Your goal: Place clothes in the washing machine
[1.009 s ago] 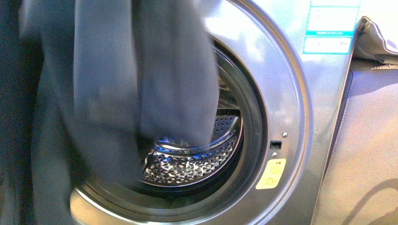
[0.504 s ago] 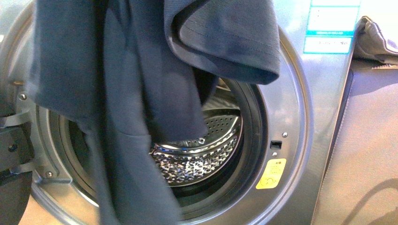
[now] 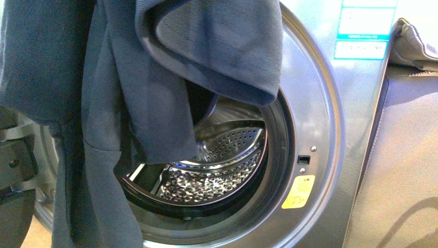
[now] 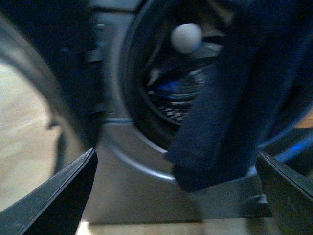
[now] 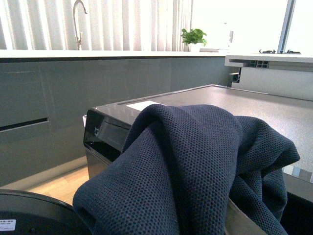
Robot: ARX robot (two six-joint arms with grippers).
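**Clothes.** The clothes hang in front of the upper left of the machine. One fold covers the top of the porthole, and a long limp length drops past the lower left rim. Nothing lies in the drum yet.

**Handling (judged).**
- The knit is soft and light, with no stiffness, and it sags into folds wherever it is unsupported.
- It is not fragile. The fabric looks grippy rather than slippery, so it could drag on the dark gasket.
- The bunched top is the best place to hold it.
- The trailing length needs a second hold lower down, or it will be left outside the rim.

**Fingers.**
- The left fingers are spread wide with nothing between them, low and near the machine's front, with the hanging length just beyond them.
- The right fingers are buried under cloth in the right wrist view, so I cannot tell whether they clamp it or it merely drapes over them. I judge that this arm carries the load.

**Surface.** The front panel is smooth silver metal and the drum is shiny and perforated. A yellow sticker sits at the lower right of the porthole. Pale padding stands just right of the machine.

**Room.** Beyond the machine is a grey counter with a tap and a plant, over a wood floor.
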